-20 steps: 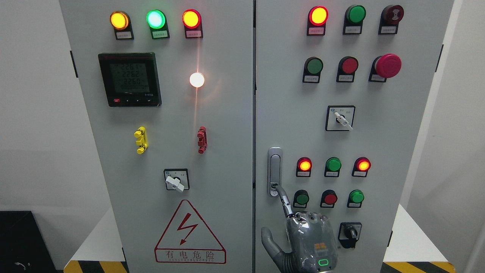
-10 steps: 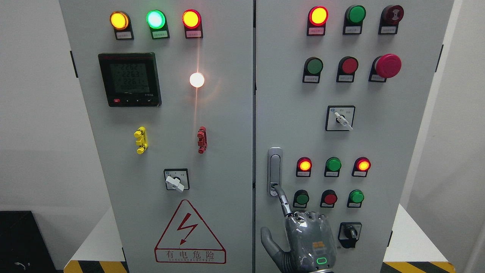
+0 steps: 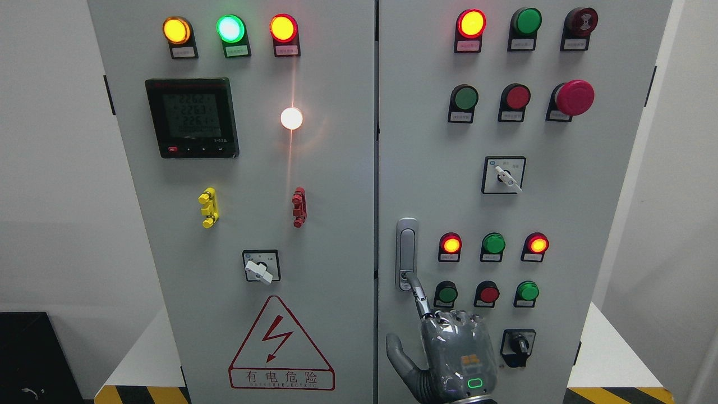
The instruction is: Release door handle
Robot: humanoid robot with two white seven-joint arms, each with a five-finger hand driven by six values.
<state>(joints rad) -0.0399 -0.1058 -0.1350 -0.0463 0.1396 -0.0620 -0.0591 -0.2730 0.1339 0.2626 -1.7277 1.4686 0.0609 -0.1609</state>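
My right hand (image 3: 455,359) comes up from the bottom edge, right of centre, back of the hand toward the camera. Index finger (image 3: 418,292) is stretched out, its tip on the lower end of the door handle (image 3: 406,253), at the lock end. Thumb (image 3: 399,354) sticks out to the left, holding nothing. The other fingers look folded behind the palm, and I can't see them properly. No grip, just one fingertip in contact. Left arm not in view.

The handle is the silver vertical one on the right cabinet door (image 3: 426,168), close to the centre seam, lying flush in its plate. Both doors look closed.

Risks from here, as I judge them:
- Fingertip may be caught in the recess at the handle's foot. A sideways pull could drag the handle out or jam the finger. Back straight off the door first.
- The green button (image 3: 447,293) and red button (image 3: 489,293) sit just right of my finger, with the black rotary switch (image 3: 517,345) beside my knuckles. Swinging right on retreat could press or turn one of them on a live panel.
- Can't tell whether the latch is fully seated, so the door may drift open once I let go.
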